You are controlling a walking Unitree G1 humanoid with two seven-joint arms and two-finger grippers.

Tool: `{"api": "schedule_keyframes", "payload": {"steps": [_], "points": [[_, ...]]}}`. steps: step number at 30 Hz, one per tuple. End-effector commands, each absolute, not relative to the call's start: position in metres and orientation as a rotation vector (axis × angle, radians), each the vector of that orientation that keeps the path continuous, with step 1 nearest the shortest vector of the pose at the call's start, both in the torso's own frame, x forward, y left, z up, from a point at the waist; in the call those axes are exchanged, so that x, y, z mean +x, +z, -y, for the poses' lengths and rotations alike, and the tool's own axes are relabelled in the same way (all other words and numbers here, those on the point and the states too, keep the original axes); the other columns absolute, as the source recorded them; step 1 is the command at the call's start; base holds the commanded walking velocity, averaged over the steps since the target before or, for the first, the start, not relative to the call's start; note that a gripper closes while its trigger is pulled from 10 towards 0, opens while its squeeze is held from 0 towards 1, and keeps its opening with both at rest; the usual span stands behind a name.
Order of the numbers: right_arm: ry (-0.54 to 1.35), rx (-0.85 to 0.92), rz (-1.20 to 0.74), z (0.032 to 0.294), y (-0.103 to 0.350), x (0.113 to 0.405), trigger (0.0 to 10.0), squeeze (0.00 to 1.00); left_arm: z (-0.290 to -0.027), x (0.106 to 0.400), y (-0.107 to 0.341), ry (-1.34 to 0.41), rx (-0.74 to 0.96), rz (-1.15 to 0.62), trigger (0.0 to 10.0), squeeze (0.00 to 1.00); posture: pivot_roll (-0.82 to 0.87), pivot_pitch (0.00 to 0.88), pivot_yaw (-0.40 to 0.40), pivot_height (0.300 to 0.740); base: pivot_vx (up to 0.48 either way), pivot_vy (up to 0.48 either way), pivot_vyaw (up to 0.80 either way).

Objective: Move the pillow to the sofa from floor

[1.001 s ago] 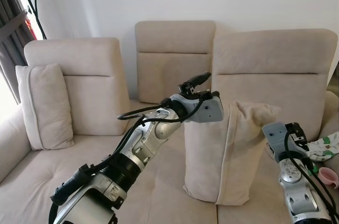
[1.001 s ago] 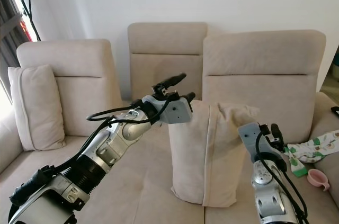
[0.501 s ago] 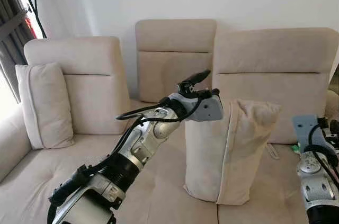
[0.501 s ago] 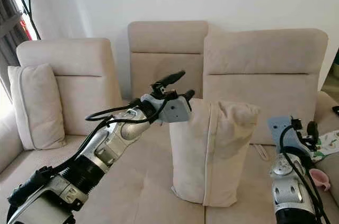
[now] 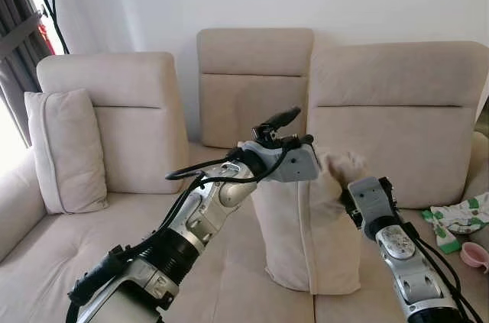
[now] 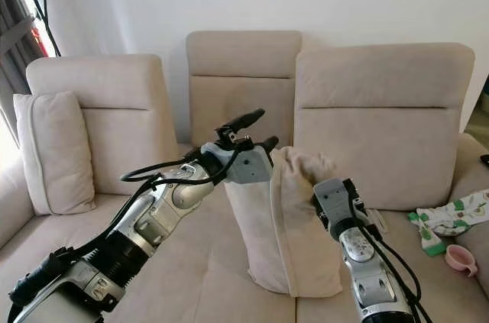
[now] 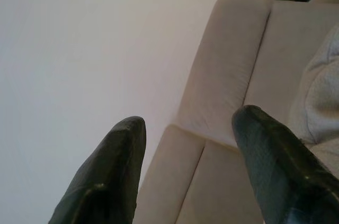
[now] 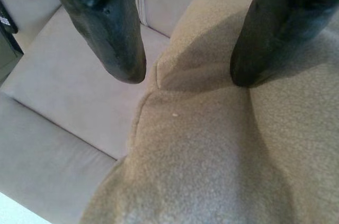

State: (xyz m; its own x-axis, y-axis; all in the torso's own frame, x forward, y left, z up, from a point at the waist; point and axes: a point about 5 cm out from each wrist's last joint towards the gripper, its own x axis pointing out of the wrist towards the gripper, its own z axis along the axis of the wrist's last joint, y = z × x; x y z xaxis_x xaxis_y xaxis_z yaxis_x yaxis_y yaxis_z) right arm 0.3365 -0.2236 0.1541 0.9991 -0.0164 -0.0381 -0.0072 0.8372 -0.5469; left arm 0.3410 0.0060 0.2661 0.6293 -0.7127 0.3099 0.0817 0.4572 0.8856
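Note:
A beige pillow (image 5: 306, 224) stands upright on the seat of the beige sofa (image 5: 92, 254), in front of the right backrest. Its top is crumpled and leans left. My left gripper (image 5: 291, 129) is open at the pillow's upper left corner, with the wrist body against the fabric. In the left wrist view its fingers (image 7: 114, 171) point up at the sofa back and wall, nothing between them. My right gripper (image 8: 185, 75) is open and presses into the pillow's upper right side. One of its fingertips (image 8: 249, 70) touches the fabric.
A second beige pillow (image 5: 65, 151) leans on the left armrest. A patterned cloth (image 5: 458, 216) and a pink cup (image 5: 475, 256) lie on the seat at the far right. A dark curtain (image 5: 15, 71) and a lamp stand are at the left wall.
My right arm swung left from the right edge of the view to the pillow's right side. The pillow's top is now squashed and pushed left. The left arm has barely moved.

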Motion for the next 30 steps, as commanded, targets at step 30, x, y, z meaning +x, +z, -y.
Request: {"api": "schedule_keyframes", "payload": {"steps": [30], "points": [[-0.1, -0.543, 0.056, 0.224, 0.157, 0.342, 10.0, 0.0, -0.016, 0.342, 0.248, -0.563, 0.776, 0.595, 10.0, 0.0, 0.08, 0.0, 0.061, 0.74, 0.0, 0.0, 0.0]]}}
